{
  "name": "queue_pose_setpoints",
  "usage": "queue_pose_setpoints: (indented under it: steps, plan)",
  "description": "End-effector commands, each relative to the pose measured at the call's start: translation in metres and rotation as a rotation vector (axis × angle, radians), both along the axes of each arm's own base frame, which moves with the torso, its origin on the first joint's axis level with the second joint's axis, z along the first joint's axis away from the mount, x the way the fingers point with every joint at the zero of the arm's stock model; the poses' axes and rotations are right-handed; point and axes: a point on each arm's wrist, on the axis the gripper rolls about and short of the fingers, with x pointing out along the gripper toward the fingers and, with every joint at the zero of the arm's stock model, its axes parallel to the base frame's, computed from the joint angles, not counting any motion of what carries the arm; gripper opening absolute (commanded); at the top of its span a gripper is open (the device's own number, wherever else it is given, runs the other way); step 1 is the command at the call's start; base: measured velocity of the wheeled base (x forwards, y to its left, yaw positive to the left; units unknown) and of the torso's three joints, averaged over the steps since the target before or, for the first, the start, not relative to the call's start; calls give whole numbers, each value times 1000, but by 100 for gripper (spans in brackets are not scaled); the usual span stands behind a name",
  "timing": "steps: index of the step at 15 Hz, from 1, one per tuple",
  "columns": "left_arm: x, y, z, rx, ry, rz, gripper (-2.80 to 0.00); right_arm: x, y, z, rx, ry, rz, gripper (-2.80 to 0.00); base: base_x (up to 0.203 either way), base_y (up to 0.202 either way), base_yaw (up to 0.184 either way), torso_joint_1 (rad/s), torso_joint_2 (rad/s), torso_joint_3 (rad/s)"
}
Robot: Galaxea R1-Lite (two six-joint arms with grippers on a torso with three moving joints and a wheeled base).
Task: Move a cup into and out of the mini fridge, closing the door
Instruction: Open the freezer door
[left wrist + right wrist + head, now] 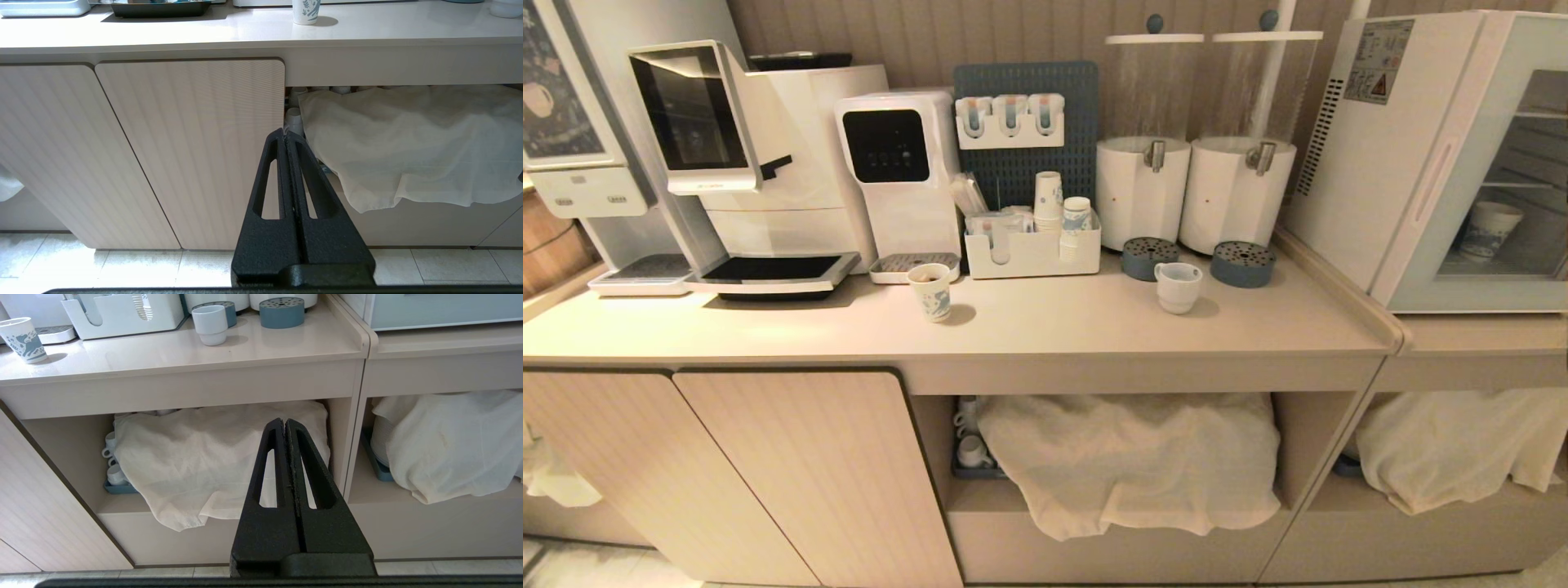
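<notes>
1. Your cup (1177,286) stood on the counter (1054,327) before the dispensers (1141,192), left of the shut fridge (1437,155).
2. It looked rigid, glazed, breakable; pinch its rim or handle.
3. Your left gripper (285,134) and right gripper (284,424) hung low, fingers pressed together, empty.

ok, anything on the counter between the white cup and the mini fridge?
One thing: a round blue-grey drip tray under the right dispenser. Otherwise bare countertop from the cup to the mini fridge, per the head view.
</notes>
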Motion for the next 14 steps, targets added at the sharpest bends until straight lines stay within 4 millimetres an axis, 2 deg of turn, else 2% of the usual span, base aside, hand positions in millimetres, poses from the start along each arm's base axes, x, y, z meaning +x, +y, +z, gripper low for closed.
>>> queue_pose_setpoints:
  steps: [1,14]
  plan:
    - [0,0,0,0,0,0,-280,1,0,-4,0,16,0,-280,0,0,0,0,0,0]
    - [0,0,0,3,0,0,-280,1,0,-4,0,14,0,-280,0,0,0,0,0,0]
